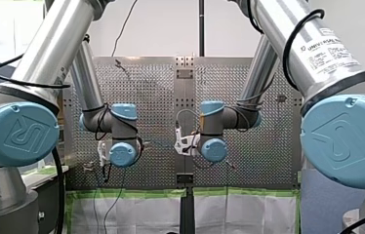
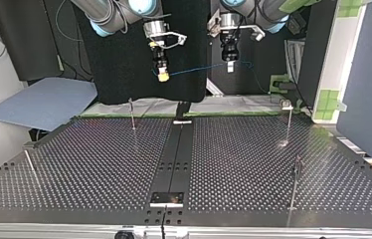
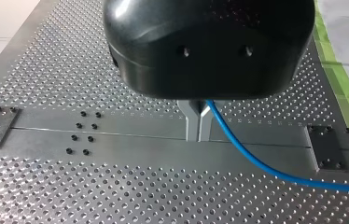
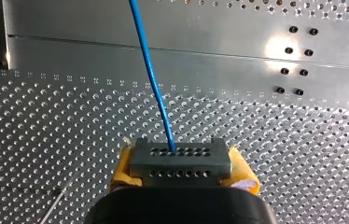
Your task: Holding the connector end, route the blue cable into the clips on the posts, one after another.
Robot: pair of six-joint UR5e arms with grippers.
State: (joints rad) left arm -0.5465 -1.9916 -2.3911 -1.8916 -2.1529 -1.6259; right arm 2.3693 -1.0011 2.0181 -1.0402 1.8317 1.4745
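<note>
Between the yellow pads point(image 4: 125, 169) of my right gripper point(image 4: 182, 165): grey multi-hole connector block point(image 4: 180, 154), clamped firmly. From it the thin blue cable point(image 4: 151, 70) runs to my left gripper point(image 3: 198, 122), metal fingers point(image 3: 191, 126) closed on it. Judged light, limp, slippery; hold by the rigid connector. Farther below, slim metal clip posts point(image 2: 132, 113) stand apart on the perforated metal table point(image 2: 99, 164), unthreaded.

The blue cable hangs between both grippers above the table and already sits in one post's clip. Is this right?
No. The top view shows the blue cable hanging between my left gripper and my right gripper above the table, but it sits in no clip; the posts stand below it.
</note>
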